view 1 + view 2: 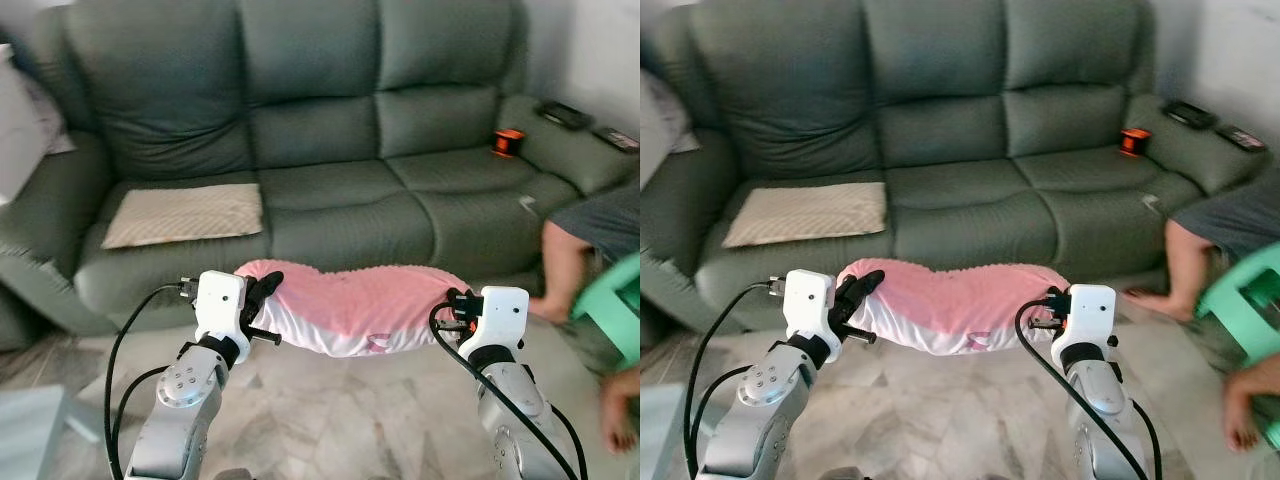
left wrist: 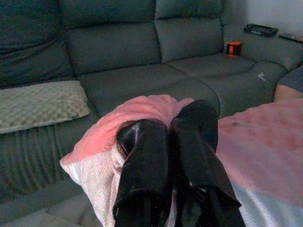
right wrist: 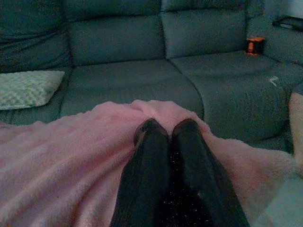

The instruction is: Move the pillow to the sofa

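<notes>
A pink and white fluffy pillow [image 1: 355, 305] hangs in the air between my two arms, just in front of the sofa's seat edge. My left gripper [image 1: 262, 290] is shut on the pillow's left end, its black fingers [image 2: 142, 156] pressed together over the pink fabric. My right gripper [image 1: 455, 300] is shut on the pillow's right end, and its fingers [image 3: 184, 151] lie closed on the fleece. The dark green three-seat sofa [image 1: 330, 130] stands straight ahead, close behind the pillow.
A beige quilted cushion [image 1: 185, 213] lies on the sofa's left seat. An orange object [image 1: 508, 142] sits near the right armrest, with dark remotes [image 1: 565, 114] on it. A person's leg [image 1: 560, 265] and hand [image 1: 620, 405] are at the right beside a green stool [image 1: 615, 290].
</notes>
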Controlling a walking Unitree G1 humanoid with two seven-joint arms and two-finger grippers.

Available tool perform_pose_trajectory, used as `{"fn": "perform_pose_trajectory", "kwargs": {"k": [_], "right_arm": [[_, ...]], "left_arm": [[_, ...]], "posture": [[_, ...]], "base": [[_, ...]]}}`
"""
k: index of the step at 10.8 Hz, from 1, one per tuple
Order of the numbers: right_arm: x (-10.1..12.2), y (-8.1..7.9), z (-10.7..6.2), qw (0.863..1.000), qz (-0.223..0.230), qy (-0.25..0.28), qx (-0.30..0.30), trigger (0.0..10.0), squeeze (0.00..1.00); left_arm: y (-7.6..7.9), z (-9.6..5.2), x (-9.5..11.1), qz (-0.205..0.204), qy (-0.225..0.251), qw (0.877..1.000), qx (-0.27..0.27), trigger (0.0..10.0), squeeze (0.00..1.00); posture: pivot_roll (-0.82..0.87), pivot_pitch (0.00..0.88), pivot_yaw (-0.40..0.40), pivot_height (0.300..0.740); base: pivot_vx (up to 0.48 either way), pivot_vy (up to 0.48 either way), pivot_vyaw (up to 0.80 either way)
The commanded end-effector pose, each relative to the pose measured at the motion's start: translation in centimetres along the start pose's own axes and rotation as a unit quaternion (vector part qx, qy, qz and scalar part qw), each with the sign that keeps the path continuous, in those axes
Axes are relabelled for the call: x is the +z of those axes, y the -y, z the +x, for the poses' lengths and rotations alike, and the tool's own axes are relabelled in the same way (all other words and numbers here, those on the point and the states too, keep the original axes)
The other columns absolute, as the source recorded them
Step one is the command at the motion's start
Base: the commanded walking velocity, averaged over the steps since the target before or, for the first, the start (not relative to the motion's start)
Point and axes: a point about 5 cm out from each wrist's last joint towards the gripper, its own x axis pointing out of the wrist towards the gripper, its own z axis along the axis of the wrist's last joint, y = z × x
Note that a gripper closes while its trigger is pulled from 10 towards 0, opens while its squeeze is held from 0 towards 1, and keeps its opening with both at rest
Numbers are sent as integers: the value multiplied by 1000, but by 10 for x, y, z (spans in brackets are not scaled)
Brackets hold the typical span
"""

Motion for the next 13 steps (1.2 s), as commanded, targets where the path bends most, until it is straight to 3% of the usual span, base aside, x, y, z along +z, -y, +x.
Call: {"fn": "perform_pose_trajectory", "kwargs": {"k": [1, 6, 13], "right_arm": [[6, -3, 3, 1000, 0, 14, 5, 10000, 0], [7, -4, 3, 1000, 0, 19, 7, 10000, 0], [6, -4, 1, 1000, 3, 18, 7, 10000, 0]], "left_arm": [[3, 1, 11, 4, 25, 1000, -17, 10000, 0], [4, 2, 11, 5, 24, 999, -23, 10000, 0], [4, 1, 10, 8, 22, 999, -22, 10000, 0]], "posture": [[-20, 0, -23, 740], [-20, 0, -22, 740], [-22, 0, -20, 740]], "base": [[0, 0, 0], [227, 0, 0], [399, 0, 0]]}}
